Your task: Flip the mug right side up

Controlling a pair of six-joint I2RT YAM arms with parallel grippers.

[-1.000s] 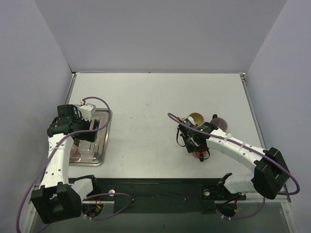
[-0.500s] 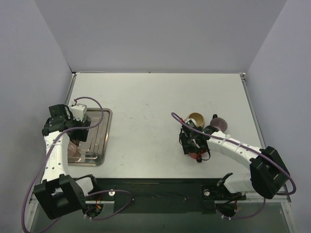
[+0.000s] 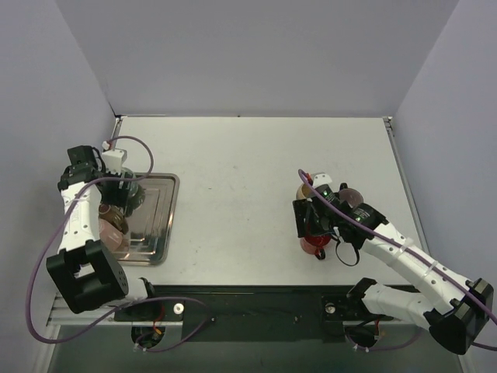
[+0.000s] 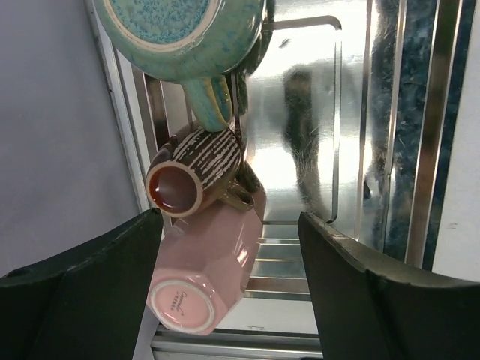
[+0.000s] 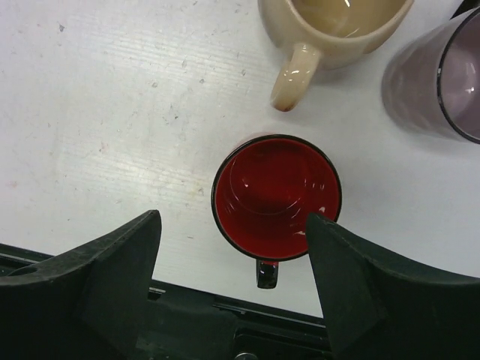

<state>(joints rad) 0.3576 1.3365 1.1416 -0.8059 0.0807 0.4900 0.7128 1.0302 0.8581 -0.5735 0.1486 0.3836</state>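
The white tabletop [image 3: 233, 155] carries everything. On it, the right arm [image 3: 404, 252] reaches in from the near edge and the left arm [image 3: 78, 210] bends over the far left side.

The left jaws stand wide apart with nothing between them, above a shiny metal tray [image 4: 300, 112]. Three mugs crowd the tray's left rim, beneath and ahead of these jaws. A teal mug [image 4: 172, 30] sits farthest ahead. A brown streaked mug [image 4: 196, 169] lies on its side just behind it, its base turned toward the camera. A pink faceted mug [image 4: 206, 270] lies on its side nearest the left finger, its stamped base showing. The brown mug rests against the pink one and touches the teal mug's handle.

The right jaws are also spread wide and hold nothing. The red mug [image 5: 276, 196] stands right side up on the tabletop directly below the gap between them. Its mouth faces up and its handle points back toward the wrist. Neither finger touches it.

Just ahead of these jaws stands a cream mug [image 5: 330, 22], upright, its handle reaching toward the red mug's rim without meeting it. Ahead and to the right stands a purple tumbler [image 5: 442, 75], close beside the cream mug.
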